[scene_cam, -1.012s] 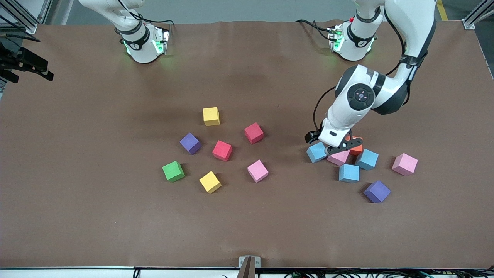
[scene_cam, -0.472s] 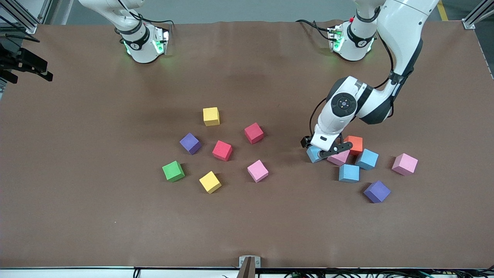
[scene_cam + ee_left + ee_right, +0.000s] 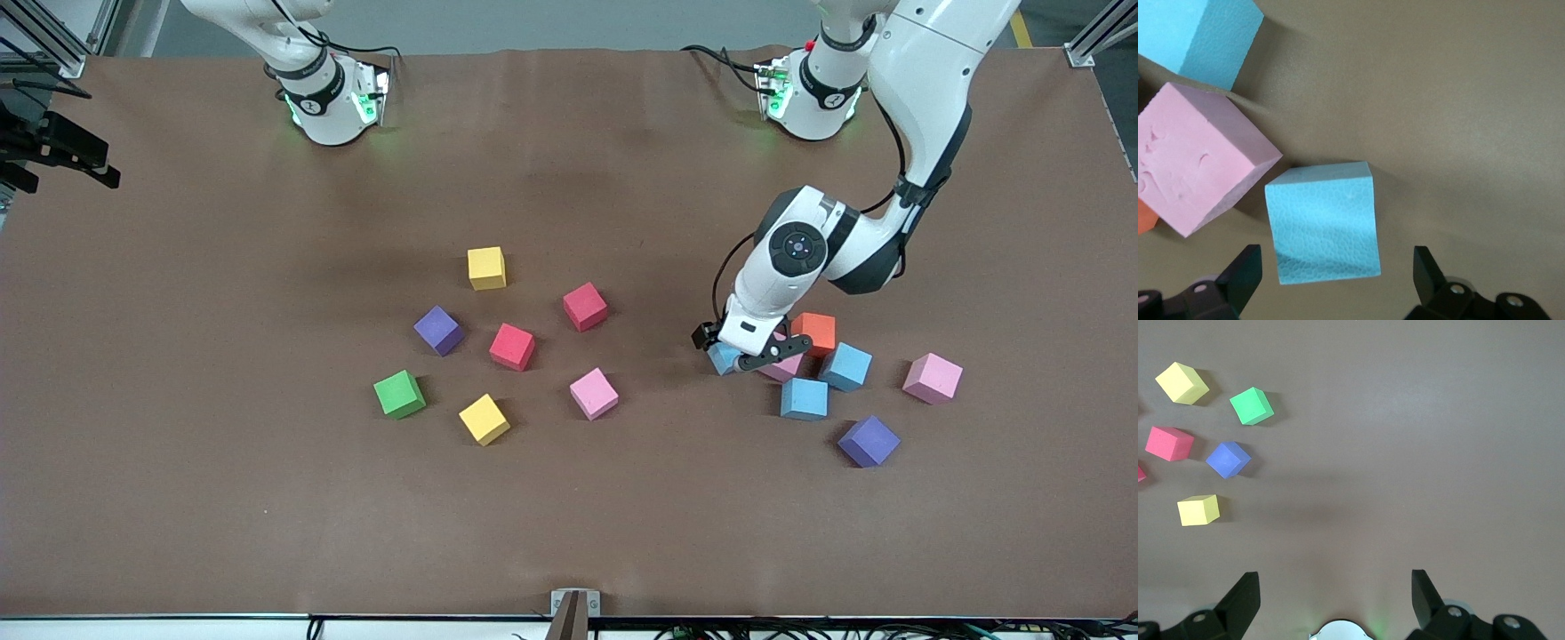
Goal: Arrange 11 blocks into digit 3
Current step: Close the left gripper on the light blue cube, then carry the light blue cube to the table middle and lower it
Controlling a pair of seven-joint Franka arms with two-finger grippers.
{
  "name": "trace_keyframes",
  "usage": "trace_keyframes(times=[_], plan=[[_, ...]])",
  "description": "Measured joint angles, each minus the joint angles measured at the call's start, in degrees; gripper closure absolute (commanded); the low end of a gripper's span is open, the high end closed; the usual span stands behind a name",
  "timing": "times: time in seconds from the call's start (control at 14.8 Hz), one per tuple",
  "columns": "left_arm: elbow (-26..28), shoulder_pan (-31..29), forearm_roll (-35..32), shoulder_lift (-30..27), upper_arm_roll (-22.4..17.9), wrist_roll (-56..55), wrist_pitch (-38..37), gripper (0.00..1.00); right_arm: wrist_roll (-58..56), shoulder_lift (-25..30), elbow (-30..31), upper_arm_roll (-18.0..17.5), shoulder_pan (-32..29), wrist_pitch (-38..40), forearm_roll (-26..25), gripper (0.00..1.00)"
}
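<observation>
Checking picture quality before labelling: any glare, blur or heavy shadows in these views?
Front view: even light, soft shadows, green glow at the arm bases. Left wrist view: sharp on the light blue block; shadow under the pink block. Right wrist view: a faint green glow on the table.

Brown table (image 3: 267,489), grey floor (image 3: 551,22), metal frame posts (image 3: 1098,36)

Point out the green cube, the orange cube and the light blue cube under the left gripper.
green cube (image 3: 398,394): front view, top face.
orange cube (image 3: 816,331): front view, top face.
light blue cube (image 3: 1326,225): left wrist view, top face.
</observation>
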State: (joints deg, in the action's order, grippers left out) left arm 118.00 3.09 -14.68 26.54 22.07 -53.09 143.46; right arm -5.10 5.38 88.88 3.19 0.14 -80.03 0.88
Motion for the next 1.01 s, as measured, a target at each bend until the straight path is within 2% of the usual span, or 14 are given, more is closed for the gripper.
trace_keyframes(times=[0.34,0.4,0.61,0.67,1.01], plan=[[-1.14,-0.05,-1.2,2.08,-0.22,-0.11,0.39,0.0,0.0,-0.01,0.48,0.26,-0.11,0.2,-0.08,0.0],[-1.3,-0.06,-2.04,2.53,-0.28,-0.46,0.55,0.04,0.0,-0.01,0.74,0.34,-0.26,0.34,-0.08,0.0],[-2.18,-0.11,-2.87,3.6,-0.67,-0.91,0.69,0.49,0.0,0.0,0.85,0.38,-0.59,0.48,-0.08,0.0],[-2.36,-0.14,-2.96,3.79,-0.74,-0.91,0.71,0.57,0.0,0.0,0.85,0.39,-0.62,0.48,-0.08,0.0],[-3.2,0.16,-3.17,3.51,-0.38,-0.92,0.66,0.59,0.01,0.01,0.51,1.3,-0.65,1.14,-0.07,0.0]])
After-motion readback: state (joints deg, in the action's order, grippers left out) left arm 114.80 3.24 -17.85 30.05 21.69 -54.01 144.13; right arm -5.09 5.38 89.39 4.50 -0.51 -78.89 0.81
